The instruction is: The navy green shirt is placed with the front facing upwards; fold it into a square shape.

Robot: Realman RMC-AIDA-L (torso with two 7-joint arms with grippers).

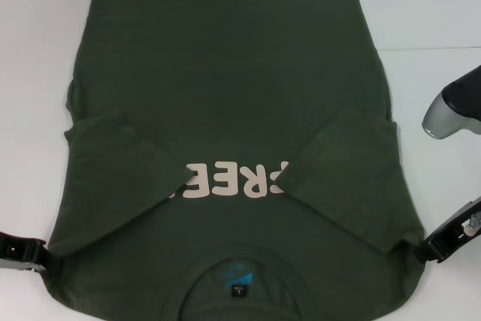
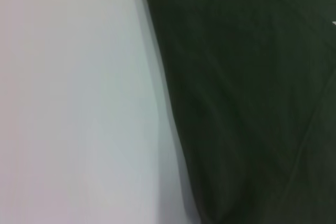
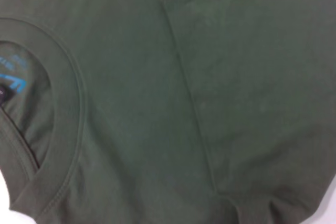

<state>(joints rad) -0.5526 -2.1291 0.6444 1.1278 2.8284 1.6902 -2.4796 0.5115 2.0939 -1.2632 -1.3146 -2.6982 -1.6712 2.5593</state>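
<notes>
The left end effector [image 1: 34,253] sits at the 8 o'clock edge of the head view, touching the left shoulder edge of the navy green shirt [image 1: 225,95]; whether its fingers are parted or closed on cloth cannot be told.

The shirt lies flat on the white table [image 1: 428,13], front up, collar toward the robot at 6 o'clock and hem at 12 o'clock. The fabric is dark green. Both short sleeves are folded inward over the chest: the left sleeve [image 1: 124,178] at 9 o'clock, the right sleeve [image 1: 349,178] at 3 o'clock. Their tips cover the ends of the cream chest letters [image 1: 229,182], leaving only the middle characters visible. The round ribbed collar [image 1: 240,270] holds a small blue label [image 1: 239,289].

The right end effector [image 1: 440,246] sits at 4 o'clock, touching the right shoulder edge; its fingers are closed on the cloth.
</notes>
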